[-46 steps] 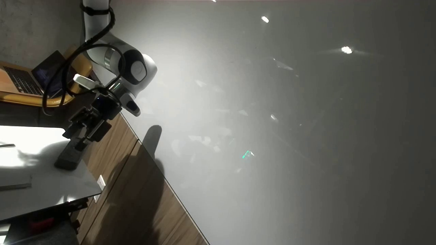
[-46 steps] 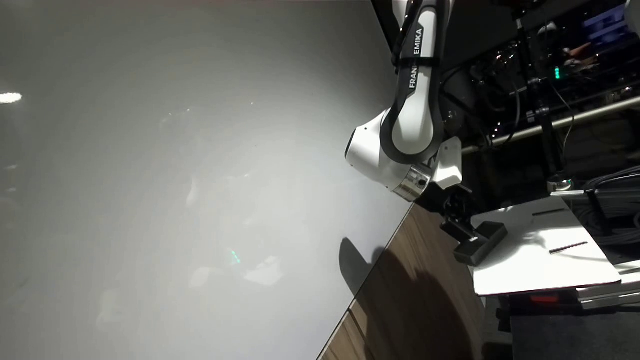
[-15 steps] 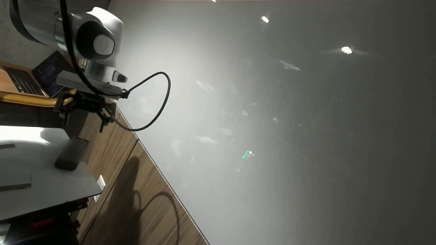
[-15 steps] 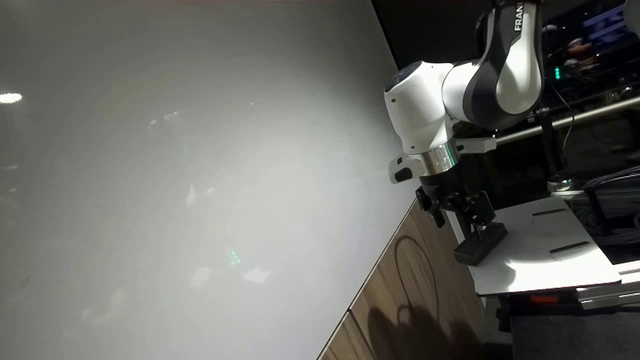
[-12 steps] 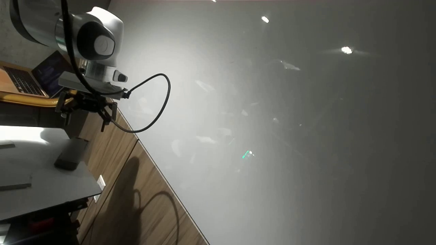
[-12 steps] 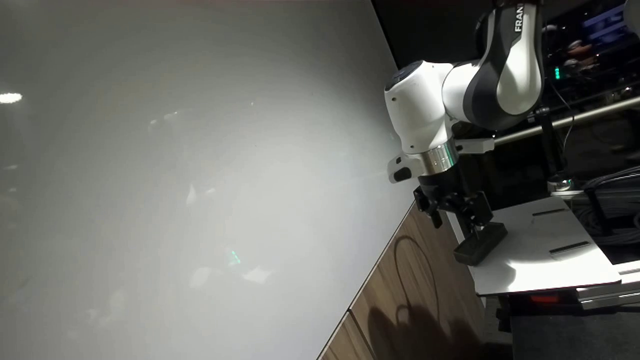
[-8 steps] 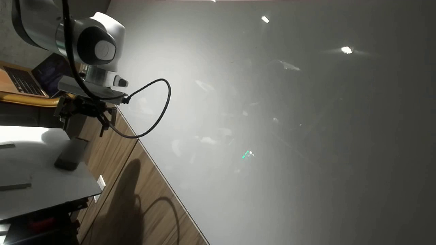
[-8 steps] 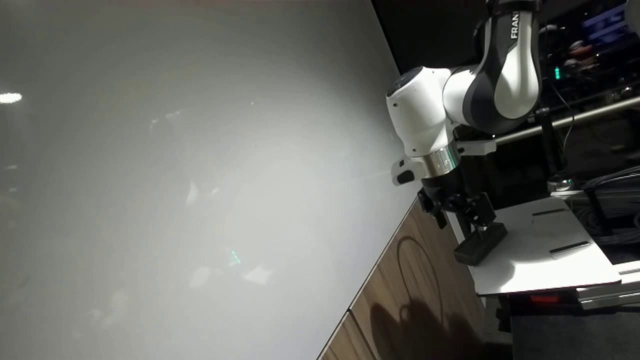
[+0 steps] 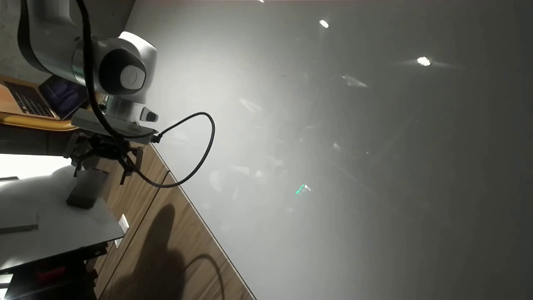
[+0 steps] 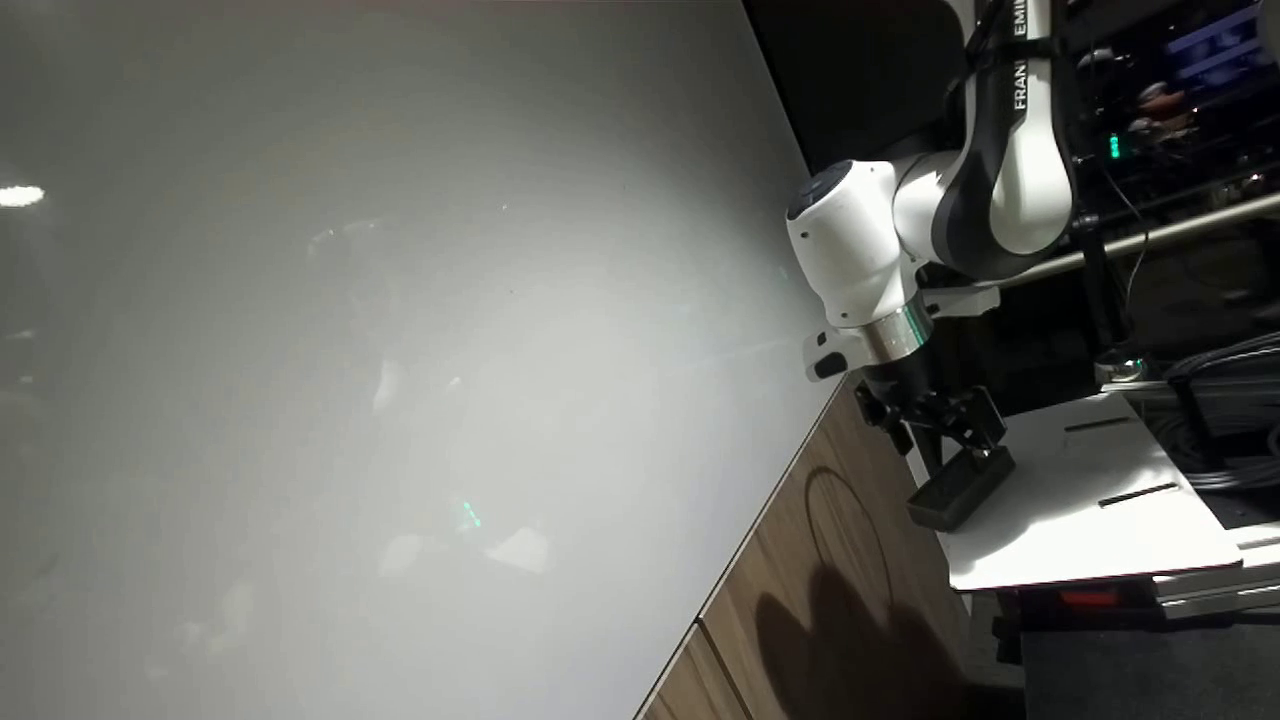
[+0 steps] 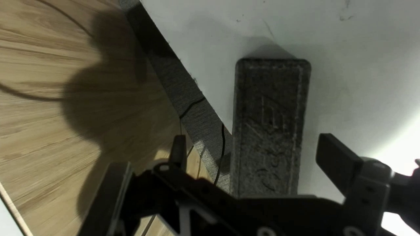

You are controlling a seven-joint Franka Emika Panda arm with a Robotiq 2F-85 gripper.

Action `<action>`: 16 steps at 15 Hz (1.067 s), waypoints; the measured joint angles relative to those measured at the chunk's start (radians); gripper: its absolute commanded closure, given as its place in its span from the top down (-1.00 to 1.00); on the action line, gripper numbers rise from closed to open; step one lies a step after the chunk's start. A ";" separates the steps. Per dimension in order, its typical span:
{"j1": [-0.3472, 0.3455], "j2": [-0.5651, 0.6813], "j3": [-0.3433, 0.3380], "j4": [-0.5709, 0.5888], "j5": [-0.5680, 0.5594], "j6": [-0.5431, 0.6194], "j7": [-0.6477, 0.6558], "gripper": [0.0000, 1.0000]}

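A dark grey, worn rectangular block [image 11: 270,114] lies on the white tabletop [image 11: 354,82], close to its edge. My gripper [image 11: 254,150] stands open above it. In the wrist view the block appears between the spread fingers, with a gap on either side, and its lower end is hidden behind the gripper body. One finger is seen against the wood panelling past the table edge, the other against the tabletop. In both exterior views the gripper [image 9: 100,176] hangs just over the block [image 9: 85,187]; whether a fingertip touches the block [image 10: 955,495] cannot be told.
Two thin dark strips lie on the tabletop, one strip [image 10: 1138,495] nearer the front. A large pale wall panel [image 9: 333,125] with wood panelling [image 9: 145,233] below stands beside the arm. A black cable [image 9: 210,146] loops from the wrist. A laptop [image 9: 31,98] rests behind.
Three seconds ago the gripper was down at the block. It then stood higher and turned, apart from it, and over the last half second has come down towards it. The block has not moved.
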 measured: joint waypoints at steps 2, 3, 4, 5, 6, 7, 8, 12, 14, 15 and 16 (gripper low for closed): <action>-0.002 0.012 -0.002 0.000 -0.006 0.007 0.000 1.00; -0.002 0.019 -0.002 0.000 -0.007 0.015 0.000 1.00; -0.001 0.025 -0.002 0.000 -0.007 0.021 0.000 1.00; -0.001 0.032 -0.002 0.000 -0.008 0.028 0.000 1.00; -0.001 0.038 -0.002 0.000 -0.008 0.034 0.000 0.88; -0.001 0.043 -0.002 0.000 -0.009 0.038 0.000 0.60; -0.001 0.048 -0.002 0.000 -0.010 0.039 0.001 0.42; -0.002 0.062 -0.002 0.000 -0.014 0.041 0.004 -0.13; -0.002 0.062 -0.002 0.001 -0.015 0.041 0.021 -0.39; -0.001 0.062 -0.002 0.002 -0.015 0.041 0.036 -0.42; -0.001 0.060 -0.002 0.003 -0.016 0.041 0.054 -0.42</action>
